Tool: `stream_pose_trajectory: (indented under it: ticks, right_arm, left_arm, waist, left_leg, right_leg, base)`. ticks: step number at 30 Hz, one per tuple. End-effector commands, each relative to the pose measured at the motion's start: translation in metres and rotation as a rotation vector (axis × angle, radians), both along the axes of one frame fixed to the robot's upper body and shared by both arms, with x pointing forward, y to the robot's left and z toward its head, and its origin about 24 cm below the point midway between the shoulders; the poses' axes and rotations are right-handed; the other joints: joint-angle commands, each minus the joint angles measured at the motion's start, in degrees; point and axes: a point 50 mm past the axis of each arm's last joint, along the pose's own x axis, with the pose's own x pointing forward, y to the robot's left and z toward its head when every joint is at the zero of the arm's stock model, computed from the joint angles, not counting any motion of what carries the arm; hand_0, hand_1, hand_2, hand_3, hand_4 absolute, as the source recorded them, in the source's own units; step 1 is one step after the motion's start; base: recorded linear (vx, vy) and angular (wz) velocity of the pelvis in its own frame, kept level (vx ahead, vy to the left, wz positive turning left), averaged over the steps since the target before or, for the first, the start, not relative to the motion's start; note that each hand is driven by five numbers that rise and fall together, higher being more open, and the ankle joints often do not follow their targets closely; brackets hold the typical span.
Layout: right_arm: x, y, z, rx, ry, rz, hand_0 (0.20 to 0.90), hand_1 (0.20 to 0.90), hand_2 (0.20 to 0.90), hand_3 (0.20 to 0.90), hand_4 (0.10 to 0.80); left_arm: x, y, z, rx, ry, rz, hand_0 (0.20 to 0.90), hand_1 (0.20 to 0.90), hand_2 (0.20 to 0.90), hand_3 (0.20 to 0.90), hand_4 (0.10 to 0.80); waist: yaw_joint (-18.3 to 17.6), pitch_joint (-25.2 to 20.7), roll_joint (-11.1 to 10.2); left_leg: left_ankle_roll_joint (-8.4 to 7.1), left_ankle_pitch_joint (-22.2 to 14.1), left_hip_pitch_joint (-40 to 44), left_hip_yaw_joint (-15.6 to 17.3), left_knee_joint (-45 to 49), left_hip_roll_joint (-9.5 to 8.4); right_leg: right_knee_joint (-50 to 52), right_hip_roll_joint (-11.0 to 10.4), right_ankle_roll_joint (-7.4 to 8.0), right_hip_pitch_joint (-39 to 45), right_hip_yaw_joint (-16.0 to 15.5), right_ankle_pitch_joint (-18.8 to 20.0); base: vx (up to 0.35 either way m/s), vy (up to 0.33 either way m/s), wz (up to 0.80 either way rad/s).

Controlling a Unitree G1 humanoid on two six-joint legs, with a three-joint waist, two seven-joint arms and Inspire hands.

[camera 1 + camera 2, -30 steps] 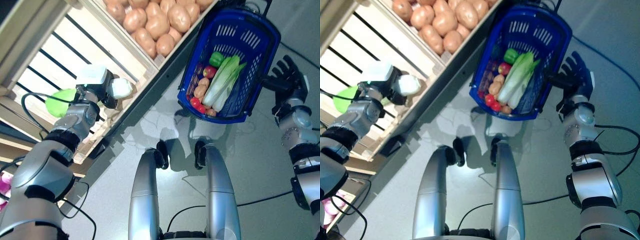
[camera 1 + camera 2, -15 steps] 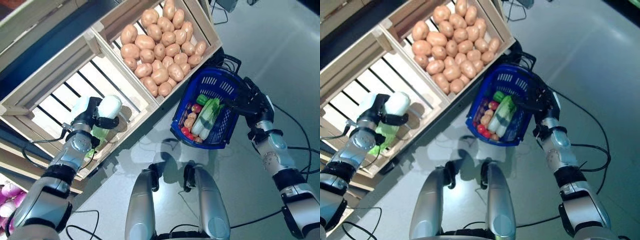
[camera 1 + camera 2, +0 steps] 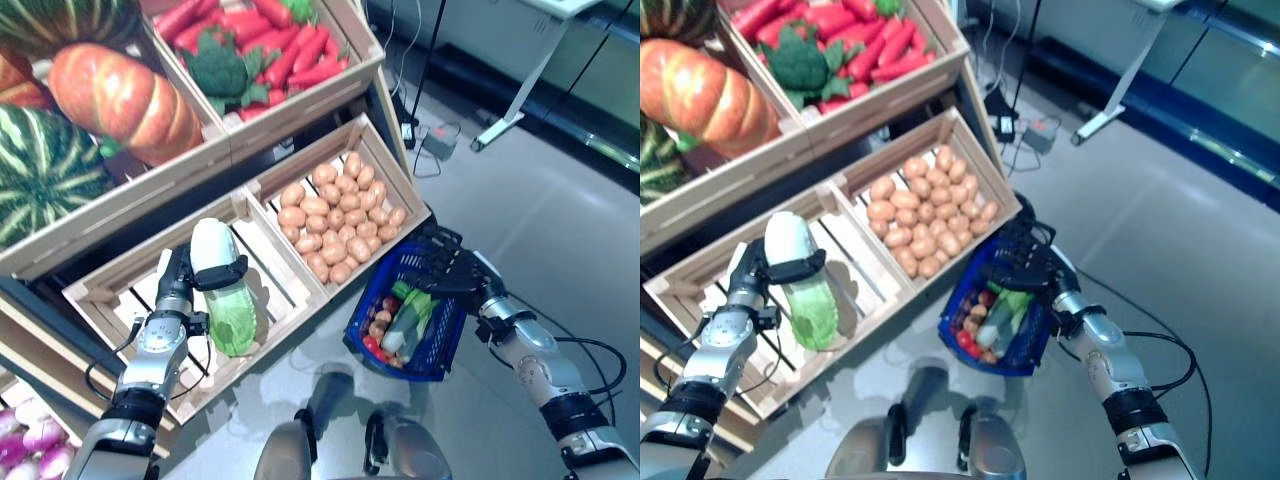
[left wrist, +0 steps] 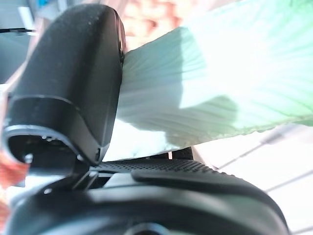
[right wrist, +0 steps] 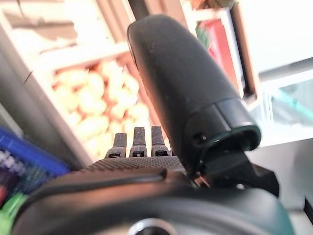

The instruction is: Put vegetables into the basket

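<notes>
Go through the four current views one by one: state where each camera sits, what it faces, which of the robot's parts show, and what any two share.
Left eye view: on the head, looking down at wooden produce crates; left hand grips a pale green-white cabbage.
Right eye view: same head, same scene; right hand at the blue plastic basket.
Left wrist view: on the left wrist; the thumb presses the cabbage.
Right wrist view: on the right wrist, facing the brown potatoes.
Shared: both eye views show the cabbage, potatoes and basket.

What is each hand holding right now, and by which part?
The left hand grips a pale green napa cabbage by its white stem end. The right hand holds nothing; it is open at the blue plastic basket, apparently at its handle.
</notes>
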Motion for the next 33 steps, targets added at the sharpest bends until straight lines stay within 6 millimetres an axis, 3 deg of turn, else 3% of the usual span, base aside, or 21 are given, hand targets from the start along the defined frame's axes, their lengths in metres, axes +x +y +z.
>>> stream_pose_trajectory:
  ticks: [1,10,17,18,33]
  right_arm:
    - [0.012,0.014,0.032,0.015,-0.114,0.146,0.900,0.900,0.900,0.900,0.800]
    - [0.008,0.031,0.031,0.038,-0.022,0.298,0.900,0.900,0.900,0.900,0.800]
    - [0.011,0.043,0.039,0.116,-0.026,0.325,0.900,0.900,0.900,0.900,0.800]
    - [0.013,0.050,0.045,0.143,-0.038,0.352,0.900,0.900,0.900,0.900,0.800]
    - [0.028,0.089,0.058,0.196,-0.030,0.347,0.900,0.900,0.900,0.900,0.800]
  left_arm:
    - [0.016,0.001,0.058,0.015,-0.296,-0.020,0.300,0.300,0.300,0.300,0.400]
    - [0.024,-0.010,0.091,-0.101,-0.427,-0.127,0.300,0.300,0.300,0.300,0.400]
    - [0.029,-0.037,0.103,-0.118,-0.471,-0.246,0.300,0.300,0.300,0.300,0.400]
    - [0.030,-0.049,0.107,-0.126,-0.481,-0.296,0.300,0.300,0.300,0.300,0.400]
    - [0.037,-0.114,0.099,-0.272,-0.422,-0.549,0.300,0.300,0.300,0.300,0.400]
  waist:
    - [0.0,-8.3,0.8]
    - [0.1,-11.0,1.2]
    - [0.5,-11.5,1.1]
    - [0.7,-11.6,1.0]
    - [1.1,-12.2,0.3]
  left_leg:
    - [1.15,-2.3,4.5,0.9,-2.6,-1.88]
    - [0.69,1.4,10.0,0.3,-13.5,-2.08]
    - [0.52,2.6,11.7,-0.3,-17.2,-2.03]
    - [0.52,2.8,12.0,-0.4,-18.0,-1.99]
    - [0.76,2.2,12.9,-1.5,-18.1,-1.86]
  right_leg:
    - [-10.2,0.7,-2.07,6.7,-0.4,4.0]
    - [-18.7,1.4,-1.07,11.3,-0.7,7.8]
    - [-22.2,2.1,-0.94,12.9,-0.9,9.2]
    - [-22.9,2.3,-0.93,13.3,-0.8,9.4]
    - [-22.7,3.0,-1.40,14.5,-0.4,8.7]
  base:
    - [0.034,-0.004,0.04]
    - [0.002,0.002,0.05]
    - [-0.013,-0.006,0.08]
    - [0.000,0.000,0.00]
    - [0.000,0.000,0.00]
